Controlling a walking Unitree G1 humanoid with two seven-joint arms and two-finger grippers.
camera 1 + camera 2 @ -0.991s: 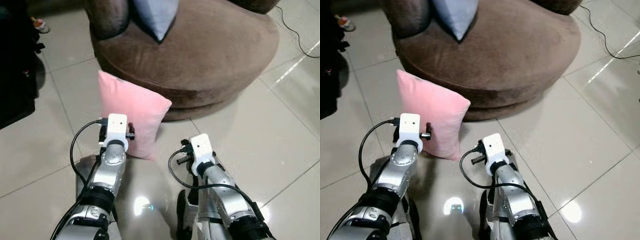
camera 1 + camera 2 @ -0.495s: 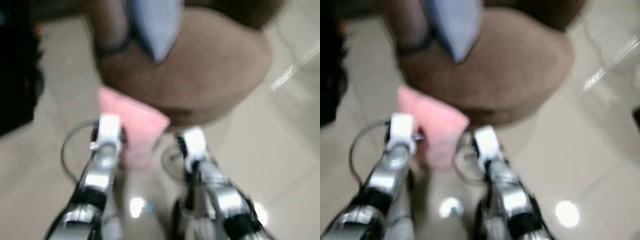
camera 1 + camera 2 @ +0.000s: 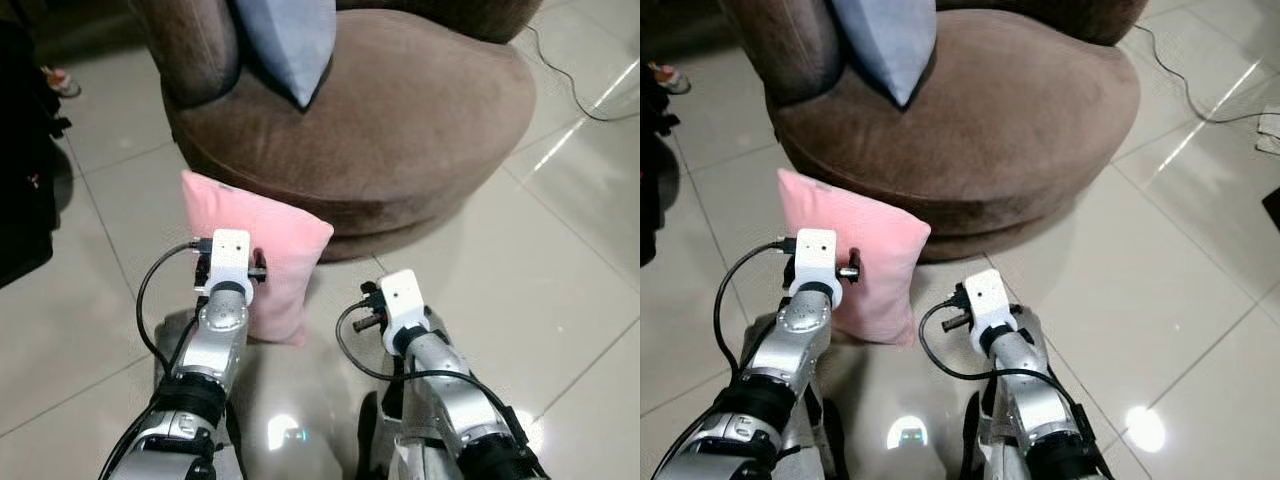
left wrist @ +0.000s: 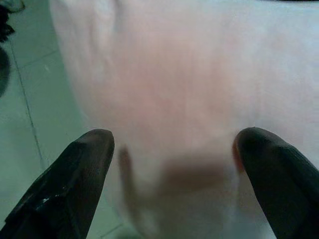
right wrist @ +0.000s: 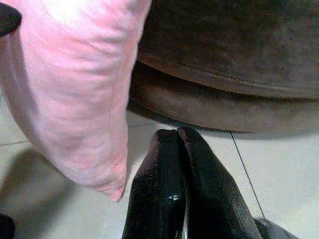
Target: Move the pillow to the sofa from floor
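Pink pillow (image 3: 258,252) stands on the tiled floor (image 3: 560,260), leaning on the brown sofa (image 3: 400,110). Left end effector (image 4: 172,164) fingers spread wide, right at its face. Right end effector (image 5: 174,164) fingers pressed together beside its lower corner; head views hide both pairs of fingers.

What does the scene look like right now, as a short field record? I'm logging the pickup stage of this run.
pillow: pink pillow, standing on edge on the tiled floor, leaning against the sofa base
sofa: round brown sofa, with a grey-blue cushion on it
left tool: open, fingers spread before the pillow's face
right tool: shut, low beside the pillow's lower corner
stage: pillow not yet lifted
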